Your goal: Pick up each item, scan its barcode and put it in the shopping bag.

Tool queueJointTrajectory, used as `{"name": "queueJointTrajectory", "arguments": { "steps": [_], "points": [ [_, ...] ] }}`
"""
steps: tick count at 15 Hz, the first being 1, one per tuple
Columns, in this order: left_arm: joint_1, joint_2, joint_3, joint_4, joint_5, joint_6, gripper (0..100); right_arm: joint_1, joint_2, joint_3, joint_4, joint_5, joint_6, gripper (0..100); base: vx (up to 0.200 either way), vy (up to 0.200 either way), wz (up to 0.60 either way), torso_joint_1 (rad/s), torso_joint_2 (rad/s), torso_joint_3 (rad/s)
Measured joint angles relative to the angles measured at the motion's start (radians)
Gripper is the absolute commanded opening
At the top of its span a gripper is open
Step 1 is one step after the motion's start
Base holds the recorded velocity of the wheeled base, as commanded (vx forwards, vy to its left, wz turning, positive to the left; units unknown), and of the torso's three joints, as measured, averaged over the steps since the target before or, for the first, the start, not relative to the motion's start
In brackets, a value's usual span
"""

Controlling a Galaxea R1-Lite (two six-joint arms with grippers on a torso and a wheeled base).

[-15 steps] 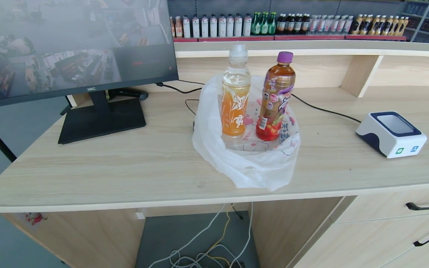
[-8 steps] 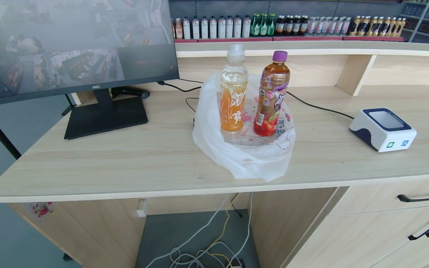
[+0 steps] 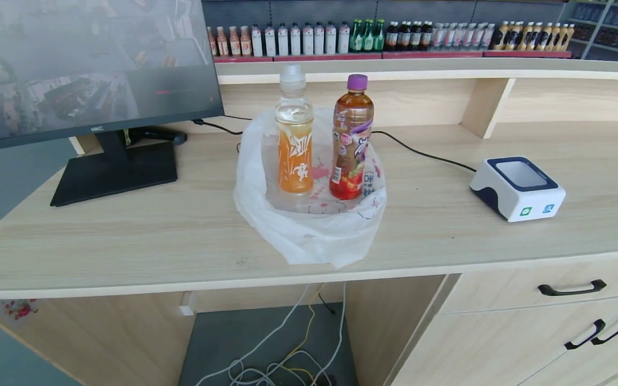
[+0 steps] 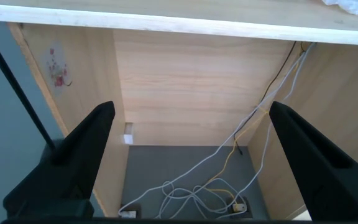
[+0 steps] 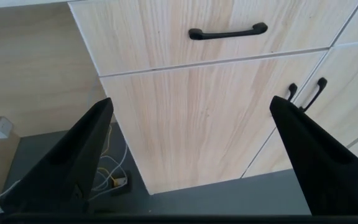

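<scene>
Two bottles stand upright inside a white shopping bag (image 3: 309, 236) on the wooden counter (image 3: 126, 236). The orange drink bottle (image 3: 294, 145) has a clear cap; to its right the red tea bottle (image 3: 351, 145) has a purple cap. A white and blue barcode scanner (image 3: 517, 188) sits on the counter to the right of the bag. My left gripper (image 4: 188, 124) is open, in front of the counter edge, facing the knee space. My right gripper (image 5: 191, 118) is open too, in front of the drawer fronts.
A monitor (image 3: 83, 64) on a black stand occupies the counter's left. A black cable (image 3: 427, 154) runs behind the bag toward the scanner. Drawers with black handles (image 3: 572, 290) are under the counter on the right. Loose cables (image 3: 287, 354) hang in the knee space.
The head camera has shifted, so the whole scene sits further left in the picture. The bottles, bag and scanner keep their places relative to each other.
</scene>
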Motion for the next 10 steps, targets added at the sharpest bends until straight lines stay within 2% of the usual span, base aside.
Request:
{"name": "queueJointTrajectory", "arguments": {
  "steps": [10],
  "points": [
    [0.0,0.0,0.0,0.0,0.0,0.0,100,0.0,0.001,0.0,0.0,0.0,0.0,100,0.0,-0.2,0.0,0.001,0.0,0.001]
  ]
}}
